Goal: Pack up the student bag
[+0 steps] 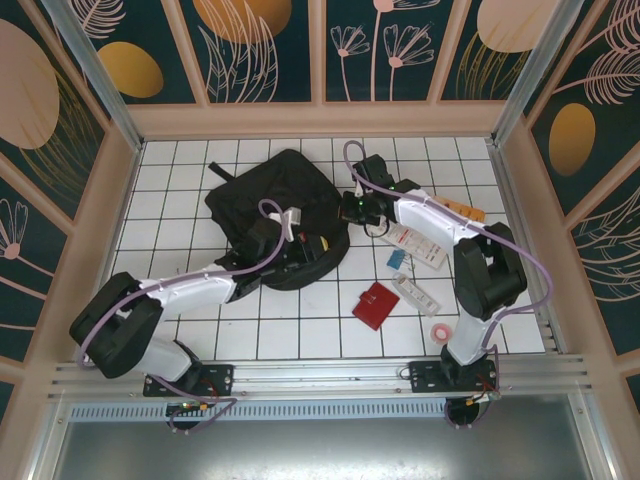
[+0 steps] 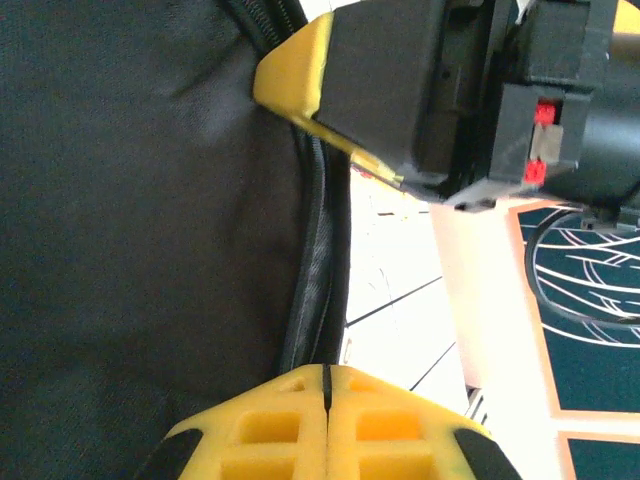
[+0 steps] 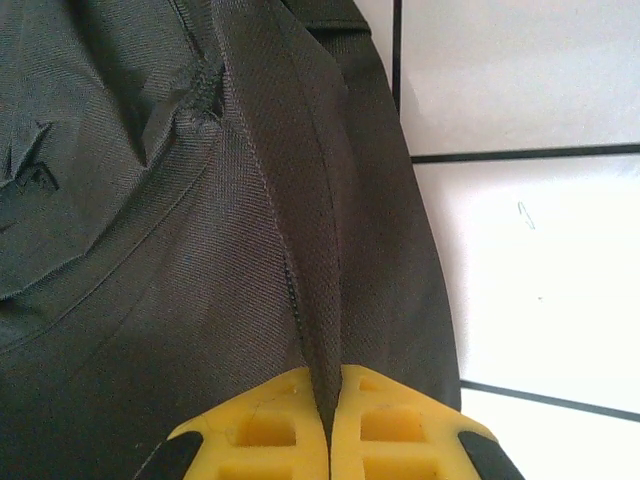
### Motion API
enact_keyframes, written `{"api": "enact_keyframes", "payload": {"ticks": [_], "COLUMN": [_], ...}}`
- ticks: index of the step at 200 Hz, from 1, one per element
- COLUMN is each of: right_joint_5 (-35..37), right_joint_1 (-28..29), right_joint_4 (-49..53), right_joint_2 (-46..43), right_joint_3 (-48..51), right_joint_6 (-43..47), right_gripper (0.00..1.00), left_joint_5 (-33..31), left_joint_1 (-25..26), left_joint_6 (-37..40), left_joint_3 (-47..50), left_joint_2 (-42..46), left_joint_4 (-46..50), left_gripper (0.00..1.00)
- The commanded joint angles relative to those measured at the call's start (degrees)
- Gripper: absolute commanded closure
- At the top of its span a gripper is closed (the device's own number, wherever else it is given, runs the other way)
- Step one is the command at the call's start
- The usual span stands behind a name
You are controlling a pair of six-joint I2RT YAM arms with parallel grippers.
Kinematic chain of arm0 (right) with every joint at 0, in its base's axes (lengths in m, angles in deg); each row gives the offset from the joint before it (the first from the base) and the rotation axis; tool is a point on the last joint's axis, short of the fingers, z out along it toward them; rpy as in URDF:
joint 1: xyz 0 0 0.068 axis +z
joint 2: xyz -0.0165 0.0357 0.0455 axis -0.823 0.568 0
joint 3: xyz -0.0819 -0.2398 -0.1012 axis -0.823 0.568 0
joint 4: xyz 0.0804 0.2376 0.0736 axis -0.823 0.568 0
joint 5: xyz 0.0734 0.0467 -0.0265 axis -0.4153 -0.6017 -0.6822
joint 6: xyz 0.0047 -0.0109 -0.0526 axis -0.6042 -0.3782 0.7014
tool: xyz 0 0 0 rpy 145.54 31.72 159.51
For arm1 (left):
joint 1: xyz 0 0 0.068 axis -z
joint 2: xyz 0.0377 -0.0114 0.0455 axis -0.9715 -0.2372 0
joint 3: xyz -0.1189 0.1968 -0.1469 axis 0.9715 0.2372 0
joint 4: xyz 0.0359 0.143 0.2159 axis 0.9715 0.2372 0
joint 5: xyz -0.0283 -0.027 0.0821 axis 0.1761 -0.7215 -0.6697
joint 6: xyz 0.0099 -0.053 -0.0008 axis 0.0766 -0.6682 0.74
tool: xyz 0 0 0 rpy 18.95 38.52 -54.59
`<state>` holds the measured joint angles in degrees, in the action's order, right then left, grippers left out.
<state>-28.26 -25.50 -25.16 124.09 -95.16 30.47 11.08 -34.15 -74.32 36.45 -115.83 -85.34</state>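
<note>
Jaws shut, seemingly both pinching student bag point(image 3: 200, 250)

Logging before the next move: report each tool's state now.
Left tool: closed at the student bag's zipper edge; grip cannot be told.
Right tool: closed on a fold of the student bag.

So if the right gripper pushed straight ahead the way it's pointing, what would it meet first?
The student bag: the right gripper is shut on a fold of its black fabric, and more bag lies directly ahead.
</note>
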Motion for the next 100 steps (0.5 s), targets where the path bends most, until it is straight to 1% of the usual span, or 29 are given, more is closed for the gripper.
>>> {"api": "enact_keyframes", "payload": {"ticks": [1,50,100], "right_joint_5": [3.1,5.2,4.8], "right_joint_1": [-1.2,-2.2,-3.6], "right_joint_4": [0.3,1.0,1.1], "right_joint_2": [1.3,1.6,2.4], "right_joint_3": [-2.4,-3.0,-3.9], "right_joint_6": [2.4,4.0,6.3], "right_gripper": [1.00,1.00,1.00], "left_joint_5": [-1.3,-5.0,-10.1], "left_joint_1": [0.2,0.2,0.1], "left_joint_6": [2.4,3.0,4.9], "left_joint_3": [1.4,3.6,5.9], "left_joint_2": [3.6,9.5,16.4], "left_joint_4": [3.3,10.2,17.6], "left_gripper": [1.00,1.00,1.00]}}
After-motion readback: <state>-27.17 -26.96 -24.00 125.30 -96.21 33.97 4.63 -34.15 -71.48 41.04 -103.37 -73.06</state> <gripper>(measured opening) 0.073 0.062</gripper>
